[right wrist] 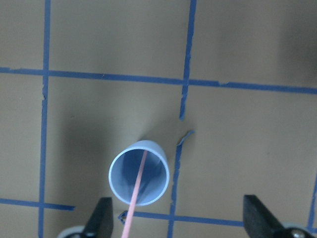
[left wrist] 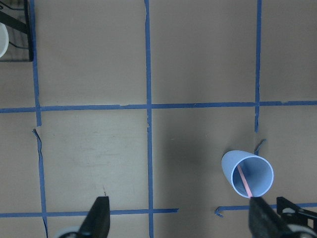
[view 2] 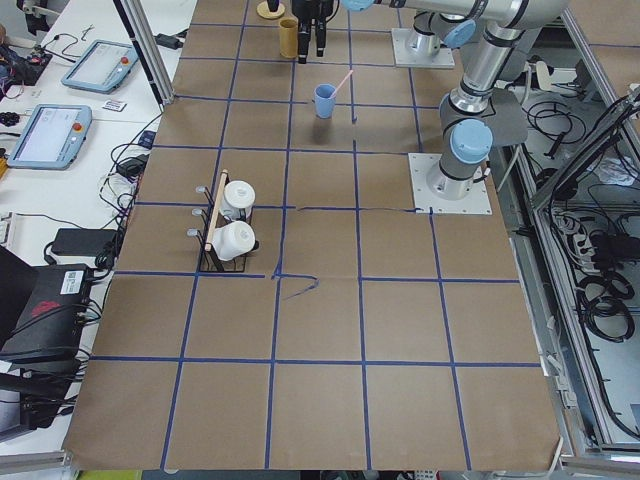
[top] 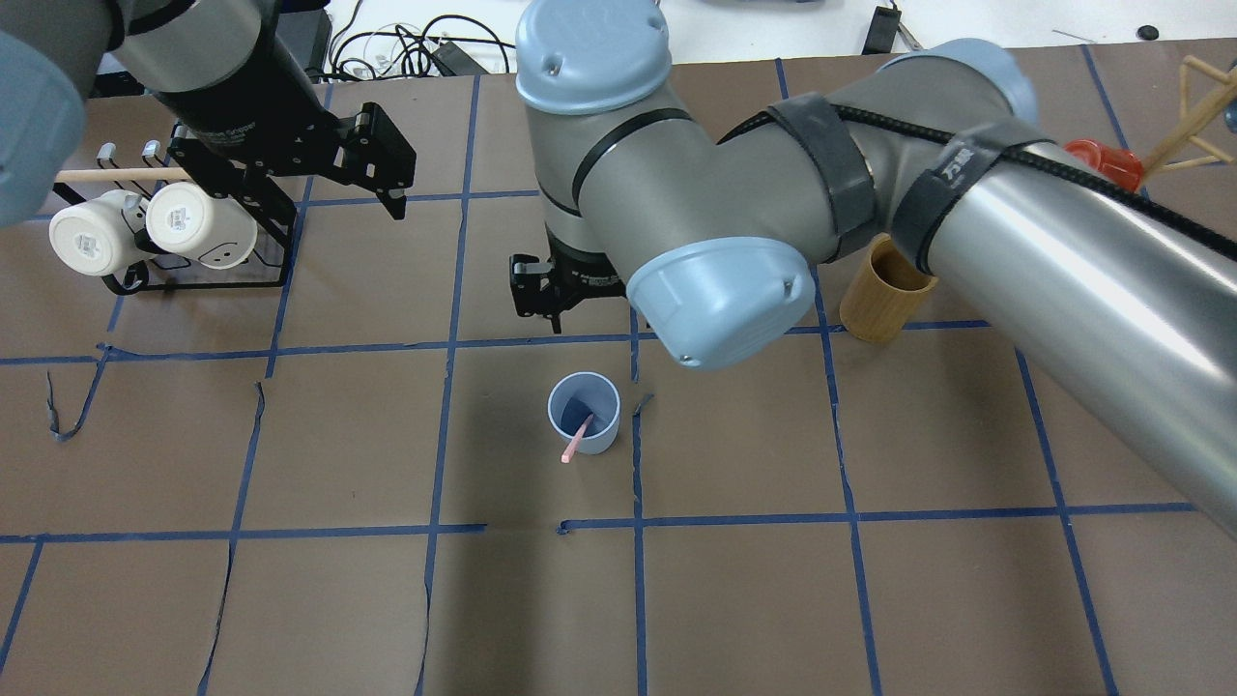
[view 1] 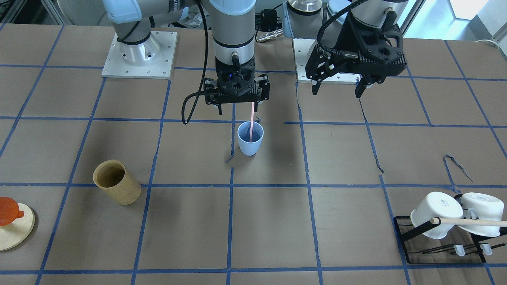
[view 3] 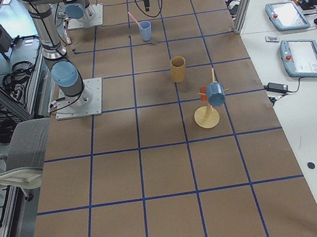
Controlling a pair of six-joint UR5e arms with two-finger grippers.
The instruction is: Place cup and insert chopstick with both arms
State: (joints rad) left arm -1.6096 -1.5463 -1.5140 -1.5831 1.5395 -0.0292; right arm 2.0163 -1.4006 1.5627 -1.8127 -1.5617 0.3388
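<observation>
The light blue cup [view 1: 250, 138] stands upright near the table's middle. The pale pink chopstick [view 1: 252, 122] stands in it with its lower end inside, and its top leans out over the rim. My right gripper [view 1: 237, 109] hangs just above the cup and is open. In the right wrist view its fingers stand wide apart on either side of the chopstick [right wrist: 134, 198] and cup [right wrist: 139, 172], touching neither. My left gripper [view 1: 336, 94] is open and empty, raised off to the side of the cup [left wrist: 247, 174].
A tan bamboo cylinder [view 1: 117, 182] stands on my right side. A round wooden stand [view 1: 18, 233] carries an orange cup [view 1: 8, 211]. A black rack [view 1: 439, 245] with two white mugs [view 1: 435, 215] and a wooden rod [view 1: 471, 221] stands on my left side.
</observation>
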